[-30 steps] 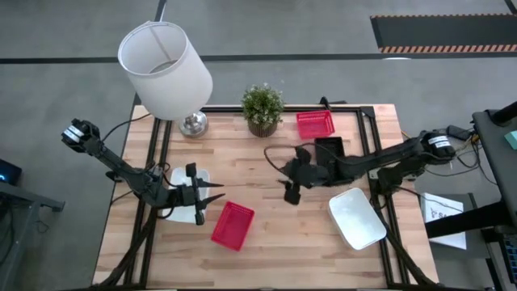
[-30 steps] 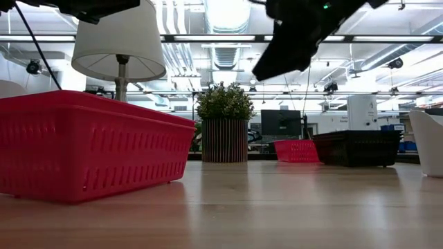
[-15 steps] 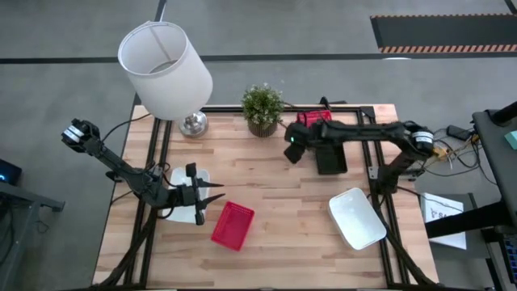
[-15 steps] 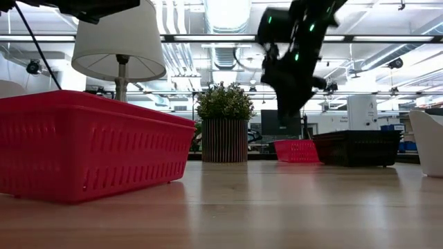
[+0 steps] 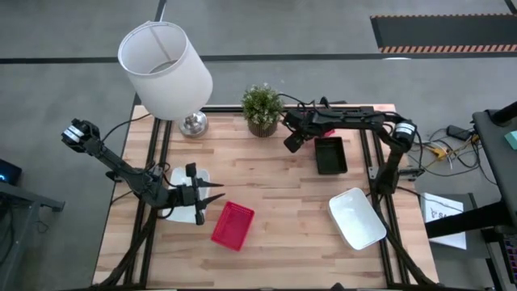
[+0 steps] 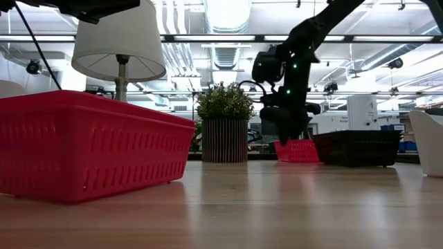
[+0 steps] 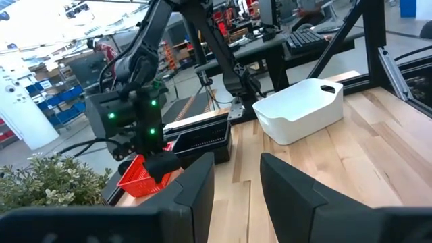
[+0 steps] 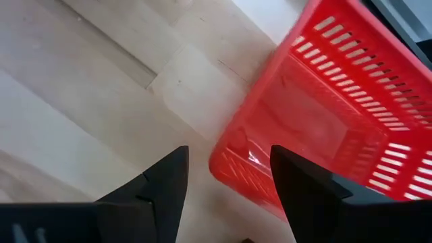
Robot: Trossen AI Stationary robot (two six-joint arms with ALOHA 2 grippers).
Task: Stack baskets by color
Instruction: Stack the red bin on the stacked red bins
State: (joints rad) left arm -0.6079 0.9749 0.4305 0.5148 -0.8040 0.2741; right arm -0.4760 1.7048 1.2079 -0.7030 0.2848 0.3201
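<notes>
A red basket [image 8: 337,115] stands at the table's far right; in the high view my right arm mostly hides it. My right gripper [image 8: 226,177] hangs open above its near-left corner, tipped downward, and touches nothing. Beside it sits a black basket [image 5: 330,155]. A white basket [image 5: 356,218] lies at the near right. Another red basket [image 5: 233,225] rests on the table near the front, left of centre. My left gripper [image 5: 213,192] waits open and level above the table's left side, over a white basket [image 5: 179,175].
A potted plant [image 5: 262,109] stands at the far middle, close to my right gripper. A lamp with a large white shade [image 5: 166,69] rises at the far left. Bare wood lies in the table's middle [image 5: 275,190].
My right gripper has swung from the table's middle toward the far edge and the far red basket, sinking a little and tipping to point steeply down. It has stayed open.
</notes>
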